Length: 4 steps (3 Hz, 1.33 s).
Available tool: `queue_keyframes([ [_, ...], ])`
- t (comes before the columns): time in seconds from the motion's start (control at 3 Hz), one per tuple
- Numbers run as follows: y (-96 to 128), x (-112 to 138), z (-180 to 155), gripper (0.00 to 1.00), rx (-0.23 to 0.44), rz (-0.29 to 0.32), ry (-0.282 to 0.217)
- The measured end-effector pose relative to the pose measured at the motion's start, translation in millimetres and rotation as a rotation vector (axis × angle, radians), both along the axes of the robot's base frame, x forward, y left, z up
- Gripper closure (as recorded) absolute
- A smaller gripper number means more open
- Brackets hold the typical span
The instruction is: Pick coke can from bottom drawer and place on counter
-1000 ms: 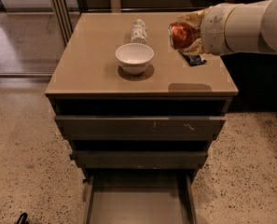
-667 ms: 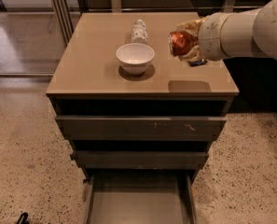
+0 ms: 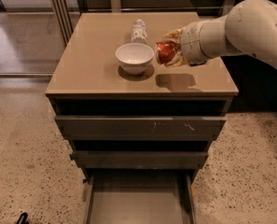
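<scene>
The claw point(image 3: 170, 49), clamped on the coke can point(image 3: 164, 52), has slid left over the bench point(image 3: 89, 69), now just beside the white bowl point(image 3: 134, 56).

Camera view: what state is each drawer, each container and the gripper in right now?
small shiny red metal coke can: gripped, aloft over the flat tan counter, not set down.
two-finger gripper: shut on the can, beside the bowl.
lowest grey-brown drawer: pulled open.
two upper grey-brown drawers: pushed in.
round white bowl: upright on the counter.
pale patterned can: on the counter behind the bowl.
</scene>
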<state>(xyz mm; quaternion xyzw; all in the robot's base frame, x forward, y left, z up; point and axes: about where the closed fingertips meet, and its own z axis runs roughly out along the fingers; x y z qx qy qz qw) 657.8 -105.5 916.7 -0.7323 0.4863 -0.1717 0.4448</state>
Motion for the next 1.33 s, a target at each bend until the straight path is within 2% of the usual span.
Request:
queue_keyframes([
  [0.33,5.9,5.3,-22.3,1.00,0.011,0.018,0.073],
  [0.67,0.9,4.0,-40.6,1.00,0.017,0.003,0.128],
  [1.0,1.0,4.0,-40.6,0.81,0.017,0.003,0.128],
  [1.33,1.0,4.0,-40.6,0.58,0.017,0.003,0.128],
])
